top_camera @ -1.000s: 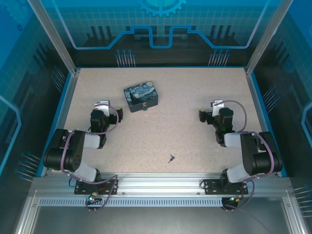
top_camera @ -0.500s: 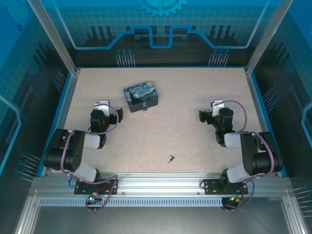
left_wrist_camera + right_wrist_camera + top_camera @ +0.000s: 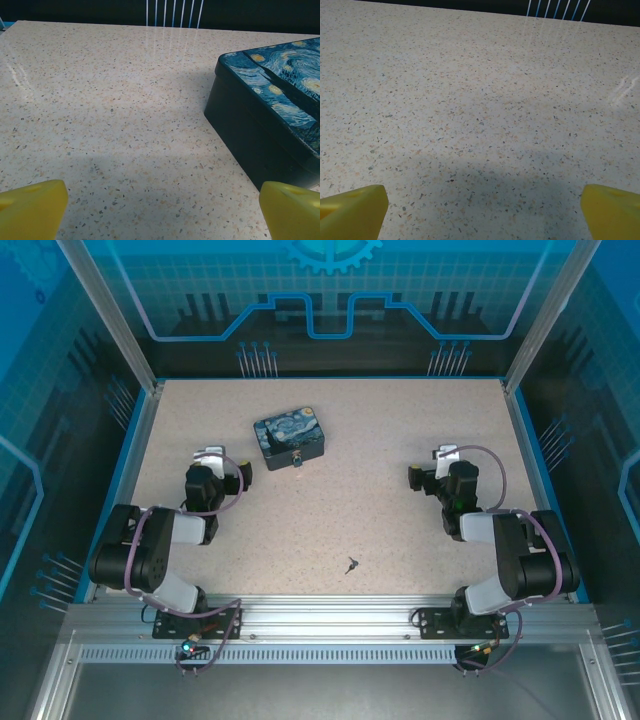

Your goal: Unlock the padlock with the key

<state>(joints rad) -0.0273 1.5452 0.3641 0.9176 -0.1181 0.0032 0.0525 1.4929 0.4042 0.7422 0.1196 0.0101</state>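
Robotics lab cell: aluminium frame, blue circuit-print walls, speckled table.

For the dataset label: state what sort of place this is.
Probably a purpose-built robot test cell, not a home or shop: an aluminium frame, blue printed panels walling it in, and a speckled tabletop inside.

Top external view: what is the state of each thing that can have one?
left pincer, open, holding nothing.
right pincer, open, holding nothing.
tin, lid down.
padlock, at the tin's near side; shackle too small to judge.
key, lying on the table, apart from the padlock.
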